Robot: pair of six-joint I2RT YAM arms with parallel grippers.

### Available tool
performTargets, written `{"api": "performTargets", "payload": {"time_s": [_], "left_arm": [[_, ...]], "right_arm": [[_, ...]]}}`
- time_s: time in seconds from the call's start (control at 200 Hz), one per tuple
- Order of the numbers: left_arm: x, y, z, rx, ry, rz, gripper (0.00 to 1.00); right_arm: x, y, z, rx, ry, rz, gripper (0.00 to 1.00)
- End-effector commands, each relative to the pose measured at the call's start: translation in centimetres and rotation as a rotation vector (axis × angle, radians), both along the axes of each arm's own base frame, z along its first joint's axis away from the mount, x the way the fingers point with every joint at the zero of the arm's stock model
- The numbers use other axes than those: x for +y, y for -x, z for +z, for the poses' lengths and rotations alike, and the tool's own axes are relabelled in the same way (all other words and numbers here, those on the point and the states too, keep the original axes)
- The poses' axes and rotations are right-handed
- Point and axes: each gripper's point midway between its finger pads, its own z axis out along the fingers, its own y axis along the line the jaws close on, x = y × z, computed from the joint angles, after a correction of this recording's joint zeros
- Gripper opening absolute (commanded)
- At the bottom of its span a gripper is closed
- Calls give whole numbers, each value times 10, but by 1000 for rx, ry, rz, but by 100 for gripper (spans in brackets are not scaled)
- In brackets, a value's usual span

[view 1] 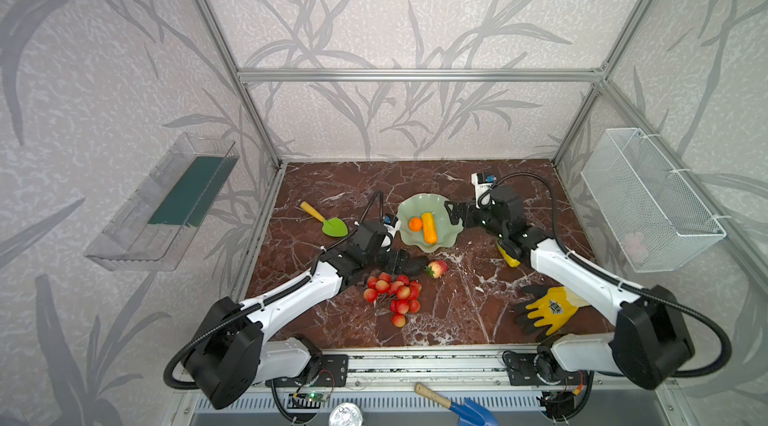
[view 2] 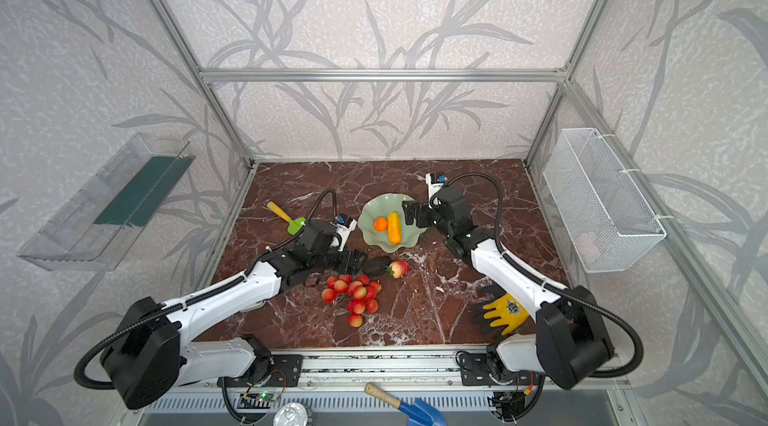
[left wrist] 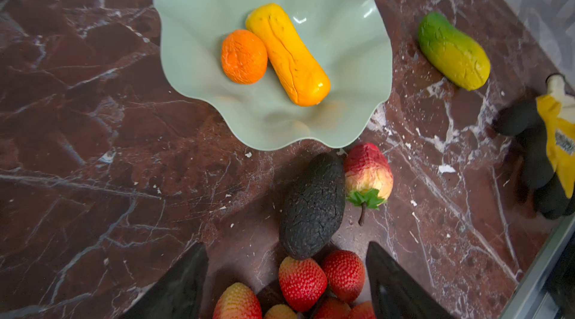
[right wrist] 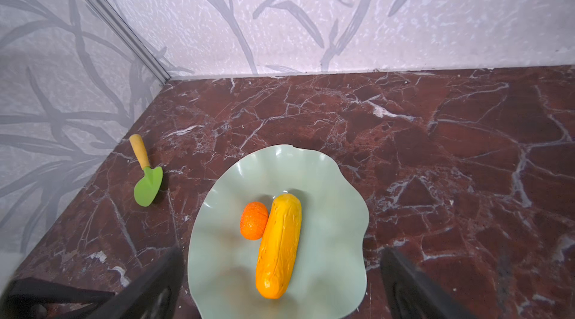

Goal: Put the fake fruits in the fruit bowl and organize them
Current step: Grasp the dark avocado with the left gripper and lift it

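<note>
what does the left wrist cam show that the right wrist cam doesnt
Only the left wrist view: the avocado, the strawberry, the bunch of red berries, a green-yellow fruit and the glove, all on the marble table.
Only the right wrist view: the green shovel.
Both: the fruit bowl holding the orange ball and the yellow-orange fruit side by side, on that table.

Both top views hang high in front, looking down on the whole bench [view 1: 457, 311] — near twins. The left wrist view peers steeply down, close on the fruit bowl [left wrist: 199, 6]; the right one looks across it to the back wall [right wrist: 311, 21].
</note>
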Motion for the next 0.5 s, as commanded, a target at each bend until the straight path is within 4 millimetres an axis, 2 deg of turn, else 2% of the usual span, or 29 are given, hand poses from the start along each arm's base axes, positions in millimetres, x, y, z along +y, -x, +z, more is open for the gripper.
{"api": "performTargets", "payload": {"time_s": [0.0,0.13,0.2,0.315,0.495], "left_arm": [[-13,10,-9,48,-64,-116,78],[-24,14,-25,79,-137,-164,77],[-23,9,-34,69,-207,-144,77],[-22,6,-49,103,-296,-134,78],[-32,4,-71,152,-354,-157,77]], "right_arm": [[-15,17,-16,26,17,-33,100],[-31,35,-27,48,52,-56,100],[-36,40,-28,45,53,-64,100],[-44,43,-25,34,75,-87,100],[-50,46,-18,15,80,-96,99]]}}
